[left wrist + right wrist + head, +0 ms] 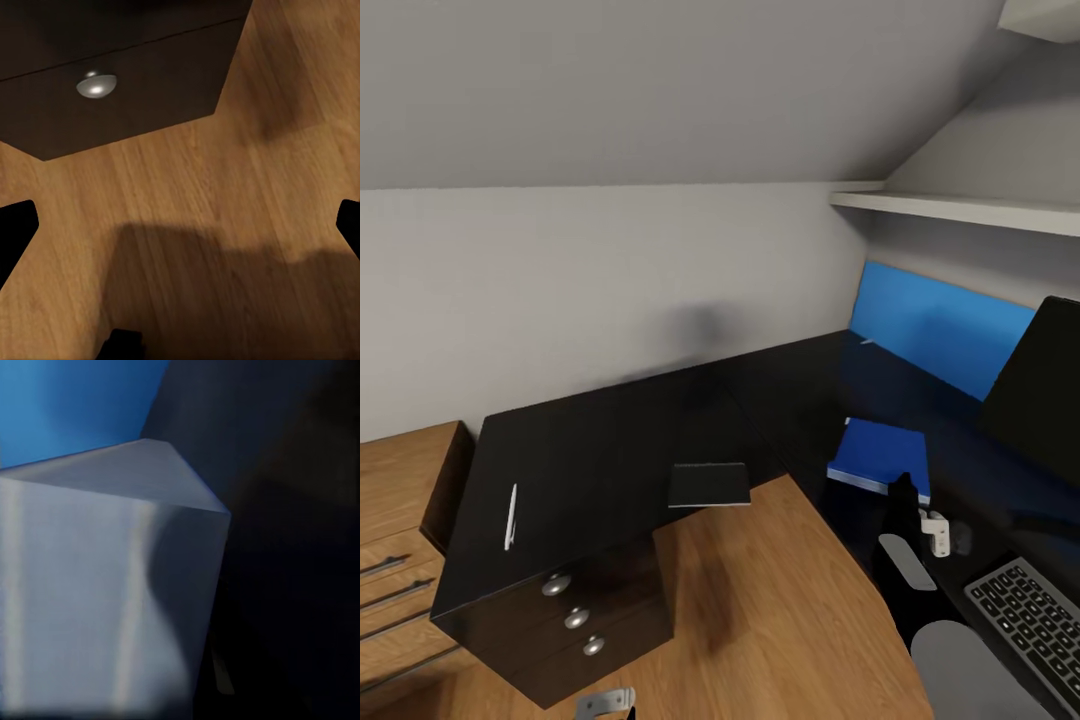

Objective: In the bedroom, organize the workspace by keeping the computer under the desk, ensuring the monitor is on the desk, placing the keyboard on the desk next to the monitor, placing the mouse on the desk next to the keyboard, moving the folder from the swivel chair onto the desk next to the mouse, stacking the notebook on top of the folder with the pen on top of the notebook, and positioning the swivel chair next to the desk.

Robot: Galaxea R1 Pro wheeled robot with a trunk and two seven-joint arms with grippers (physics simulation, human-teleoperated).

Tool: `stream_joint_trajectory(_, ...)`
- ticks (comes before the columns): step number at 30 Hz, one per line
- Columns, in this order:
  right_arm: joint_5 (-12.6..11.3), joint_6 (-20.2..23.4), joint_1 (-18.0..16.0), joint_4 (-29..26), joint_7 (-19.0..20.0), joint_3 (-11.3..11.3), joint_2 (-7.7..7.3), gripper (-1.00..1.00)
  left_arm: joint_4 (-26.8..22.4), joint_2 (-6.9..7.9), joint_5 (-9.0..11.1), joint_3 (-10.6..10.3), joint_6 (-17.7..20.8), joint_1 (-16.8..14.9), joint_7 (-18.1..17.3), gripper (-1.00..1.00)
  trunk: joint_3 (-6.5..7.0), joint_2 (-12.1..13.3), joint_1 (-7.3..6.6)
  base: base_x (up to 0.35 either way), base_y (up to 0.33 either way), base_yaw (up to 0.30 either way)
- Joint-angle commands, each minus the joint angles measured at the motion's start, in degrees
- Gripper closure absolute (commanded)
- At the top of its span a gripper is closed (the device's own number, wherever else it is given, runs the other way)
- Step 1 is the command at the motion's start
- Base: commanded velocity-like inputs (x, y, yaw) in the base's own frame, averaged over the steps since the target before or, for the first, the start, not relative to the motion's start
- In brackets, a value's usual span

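Folder step seemingly closing, judging by the folder (880, 452) flat on the desk (610, 450), directly ahead of and partly under the right gripper (903, 492). Cannot tell whether that gripper is apart or clamped: too dark from the head, and masked by a pale, blurred surface in its wrist view with blue beyond. Left gripper (180, 225) spread wide and empty, hanging low over the wood floor (225, 195), a drawer knob (96, 84) just ahead of it.

Folder lying with its pale near edge toward the right gripper, skewed a little against the desk's inner edge; long axis hard to call from this angle. Keyboard (1025, 615) behind and outward of the right gripper, monitor (1040, 395) ahead and outward of it.

Next, probably: letting go if held, backing clear, then fetching what looks like the notebook (708, 485), well inward of the right gripper, nearer the left arm. Pen (512, 516) far across the desk, above the left gripper, long axis pointing nearly straight toward the wall. Calls for a reach or a base shift leftward.
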Motion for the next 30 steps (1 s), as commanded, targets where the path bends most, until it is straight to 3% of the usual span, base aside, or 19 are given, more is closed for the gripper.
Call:
stream_joint_trajectory(1,-0.64,-0.11,-0.04,0.04,0.53,0.02,0.00,1.00,-0.06,0.04,0.45,-0.19,0.23,-0.02,0.42,-1.00,-0.24,-0.45,0.23,0.000,0.000,0.000)
stream_joint_trajectory(19,-0.25,0.22,-0.04,-0.05,0.40,0.15,-0.08,1.00,-0.10,0.04,0.42,-0.26,0.25,-0.02,0.33,-1.00,-0.24,-0.45,0.23,0.000,0.000,0.000)
stream_joint_trajectory(20,-0.25,0.22,-0.04,-0.05,0.38,0.15,-0.09,-1.00,-0.10,0.04,0.42,-0.26,0.27,-0.02,0.33,-1.00,-0.24,-0.45,0.23,0.000,0.000,0.000)
stream_joint_trajectory(30,-0.16,0.23,-0.04,0.02,0.44,0.23,-0.08,-1.00,-0.10,0.04,0.42,-0.26,0.32,-0.02,0.30,-1.00,-0.24,-0.45,0.23,0.000,0.000,0.000)
